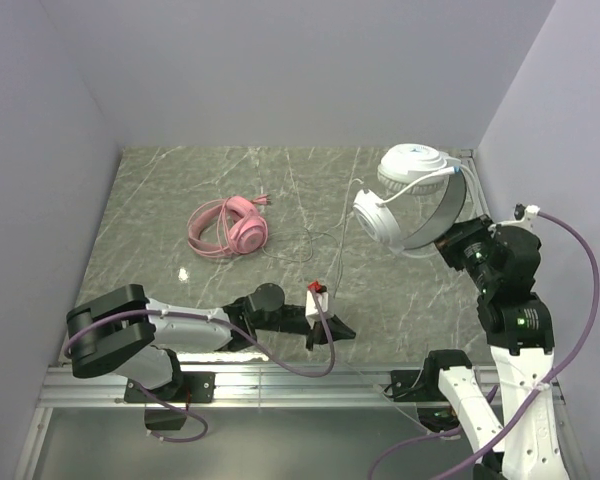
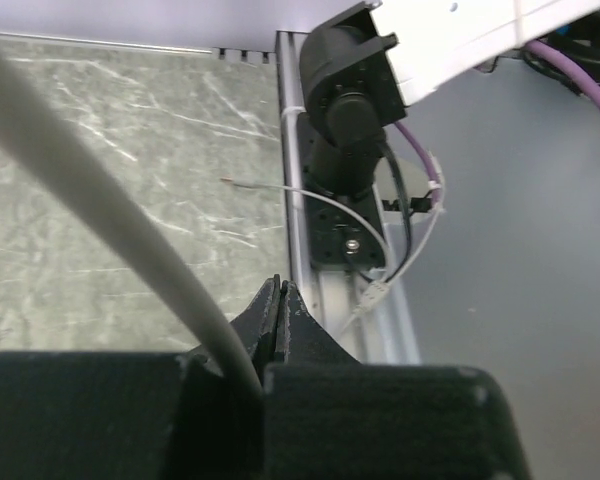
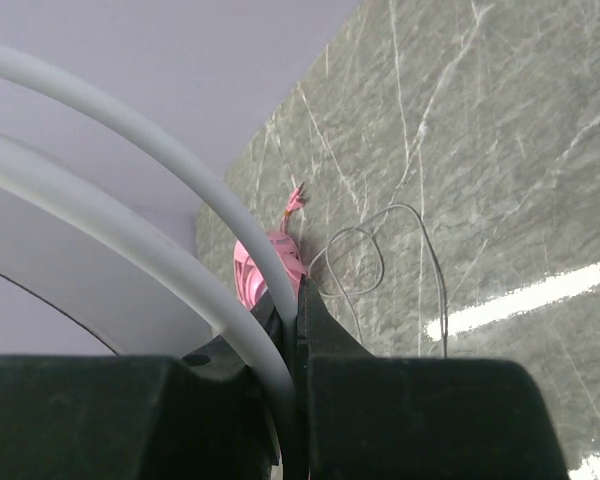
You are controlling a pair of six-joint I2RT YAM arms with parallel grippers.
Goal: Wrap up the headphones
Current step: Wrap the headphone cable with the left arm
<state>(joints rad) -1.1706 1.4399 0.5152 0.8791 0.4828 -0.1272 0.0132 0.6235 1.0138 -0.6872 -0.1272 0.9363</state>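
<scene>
The white headphones [image 1: 410,195] hang in the air at the right rear, and my right gripper [image 1: 448,243] is shut on their headband. In the right wrist view the pale headband rod [image 3: 130,140] runs down between the fingers of the right gripper [image 3: 298,280]. The pink headphones [image 1: 228,228] lie flat on the table's left middle and show behind the jaws [image 3: 250,275]. A thin cable [image 1: 340,240] drops from the white set toward my left gripper [image 1: 342,332]. The left gripper [image 2: 278,285] is shut low at the front edge, with the pale cable [image 2: 100,200] entering the root of its fingers.
Loops of thin cable [image 3: 420,250] lie on the marble table [image 1: 160,200] between the two headsets. A metal rail [image 1: 280,385] runs along the near edge. The right arm's base [image 2: 350,110] stands just beyond the left fingertips. Lilac walls close in three sides.
</scene>
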